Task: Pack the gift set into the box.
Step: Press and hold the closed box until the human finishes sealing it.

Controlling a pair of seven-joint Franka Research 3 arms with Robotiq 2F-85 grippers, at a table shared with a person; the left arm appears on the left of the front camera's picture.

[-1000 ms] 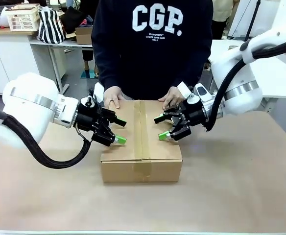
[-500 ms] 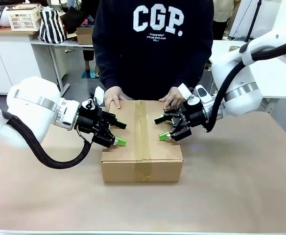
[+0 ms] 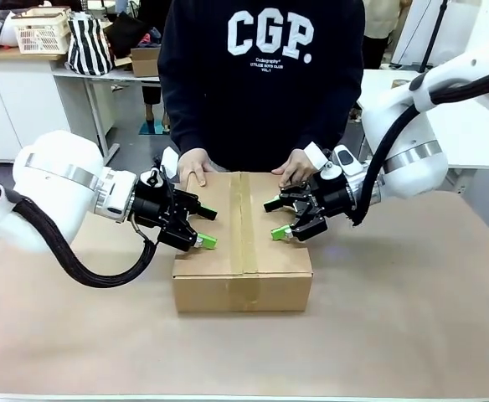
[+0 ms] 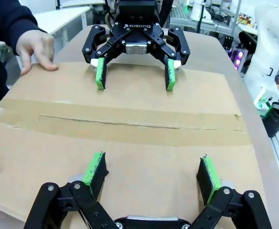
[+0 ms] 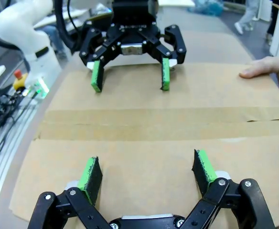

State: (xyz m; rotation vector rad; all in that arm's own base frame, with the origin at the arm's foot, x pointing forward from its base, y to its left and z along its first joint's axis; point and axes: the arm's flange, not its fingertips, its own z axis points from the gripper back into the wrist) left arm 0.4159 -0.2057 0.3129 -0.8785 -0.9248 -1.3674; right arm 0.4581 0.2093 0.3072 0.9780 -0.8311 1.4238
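The box (image 3: 243,251), taped shut, is set by the middle of the table's (image 3: 412,318) far edge. The left gripper (image 3: 207,227) and right gripper (image 3: 275,219) are held over its top, fingers spread apart; a person's hands (image 3: 193,165) are rested on its far edge.

Box (image 3: 243,243) sits mid-table (image 3: 412,318). Left gripper (image 3: 207,227) is over the box's left half and right gripper (image 3: 275,219) over its right half, the two facing each other across the box's middle. Person stands behind the box: one hand (image 3: 193,165) on its far-left edge, other hand (image 3: 295,167) on its far-right edge.
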